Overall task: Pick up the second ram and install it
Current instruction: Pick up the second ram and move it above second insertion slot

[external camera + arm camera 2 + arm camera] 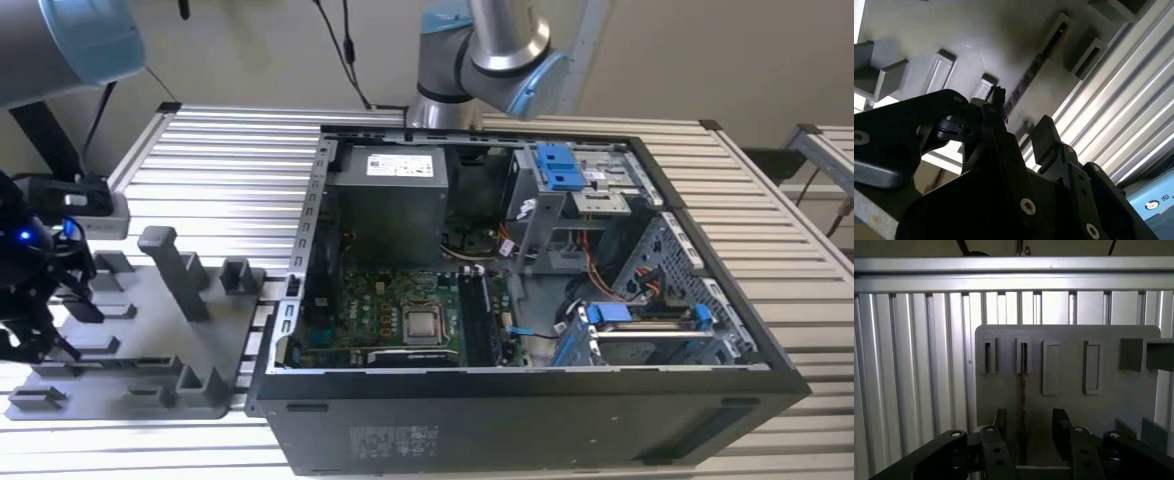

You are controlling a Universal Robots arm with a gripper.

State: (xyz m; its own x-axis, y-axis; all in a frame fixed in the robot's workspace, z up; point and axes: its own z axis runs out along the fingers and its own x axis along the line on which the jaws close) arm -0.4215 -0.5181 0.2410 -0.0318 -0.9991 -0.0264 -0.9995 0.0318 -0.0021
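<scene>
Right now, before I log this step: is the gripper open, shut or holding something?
Gripper: open, holding nothing; its fingers stand apart on either side of the second ram, which stands on edge in the grey holder.

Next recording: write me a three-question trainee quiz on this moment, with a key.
1. True or false: the end effector is shut on the second ram.
2. The second ram stands on edge in: A) a motherboard socket, B) a slot of the grey holder, C) a drive bay.
3. Fill in: in the exterior view, the grey holder lies to the open computer case's ____.
Key: 1 false, it is open and straddles the stick; 2 B; 3 left, the exterior view's left.
</scene>
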